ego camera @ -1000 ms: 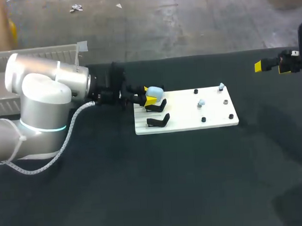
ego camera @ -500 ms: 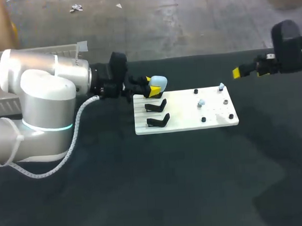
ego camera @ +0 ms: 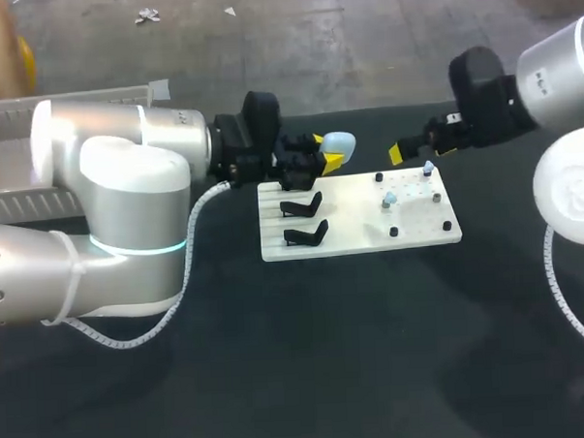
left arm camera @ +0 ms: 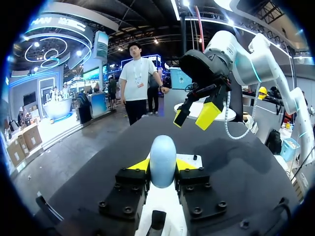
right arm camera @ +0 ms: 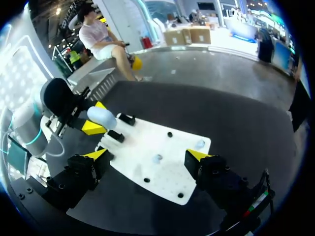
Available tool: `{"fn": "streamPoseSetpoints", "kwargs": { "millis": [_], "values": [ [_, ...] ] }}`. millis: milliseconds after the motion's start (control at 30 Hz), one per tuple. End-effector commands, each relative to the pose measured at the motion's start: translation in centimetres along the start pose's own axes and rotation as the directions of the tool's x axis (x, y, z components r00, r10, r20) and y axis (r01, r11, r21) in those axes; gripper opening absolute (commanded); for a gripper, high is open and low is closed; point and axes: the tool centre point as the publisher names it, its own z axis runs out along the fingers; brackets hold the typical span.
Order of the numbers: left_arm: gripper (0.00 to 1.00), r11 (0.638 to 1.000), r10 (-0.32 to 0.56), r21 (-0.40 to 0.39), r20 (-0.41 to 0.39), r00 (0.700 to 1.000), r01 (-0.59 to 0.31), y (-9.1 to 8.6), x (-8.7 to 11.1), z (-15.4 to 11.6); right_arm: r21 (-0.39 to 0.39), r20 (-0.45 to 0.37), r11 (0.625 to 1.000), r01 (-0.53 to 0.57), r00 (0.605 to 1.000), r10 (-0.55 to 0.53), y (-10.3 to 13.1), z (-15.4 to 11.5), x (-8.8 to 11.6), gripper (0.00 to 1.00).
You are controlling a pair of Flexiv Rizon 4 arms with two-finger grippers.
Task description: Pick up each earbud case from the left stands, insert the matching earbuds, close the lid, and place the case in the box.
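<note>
Left wrist view: left gripper (left arm camera: 163, 166) pinches smooth pale-blue rounded earbud case (left arm camera: 163, 151); right gripper (left arm camera: 194, 116) wide open.

head: high, behind, looking down | wrists: close, facing inward | shared: white board (ego camera: 360, 231)

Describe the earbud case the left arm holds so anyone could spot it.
Find the white board mid-table. Past its far edge, the left gripper holds the case in its yellow fingers. It is a pale blue egg, far bigger than the tiny blue earbuds on the board.
</note>
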Motion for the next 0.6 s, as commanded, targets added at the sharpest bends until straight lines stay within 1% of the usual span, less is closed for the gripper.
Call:
{"fn": "streamPoseSetpoints", "kwargs": {
  "millis": [33, 333, 600],
  "values": [
    [0.00, 1.000, 0.006, -0.024, -0.001, 1.000, -0.006, -0.2, -0.3, 1.0, -0.070, -0.015, 0.998, 0.007, 1.000, -0.008, -0.1, 1.7, -0.7, 1.00],
    [0.00, 1.000, 0.026, -0.002, -0.001, 1.000, -0.026, -1.0, -0.8, 2.2, -0.087, -0.026, 0.996, 0.026, 0.999, -0.028, 1.1, 2.6, -1.6, 1.00],
    [0.00, 1.000, 0.023, 0.016, 0.005, 1.000, -0.023, -1.5, -0.7, 2.2, -0.085, -0.024, 0.996, 0.034, 0.999, -0.036, 1.5, 2.6, -2.1, 1.00]
  ]
}}
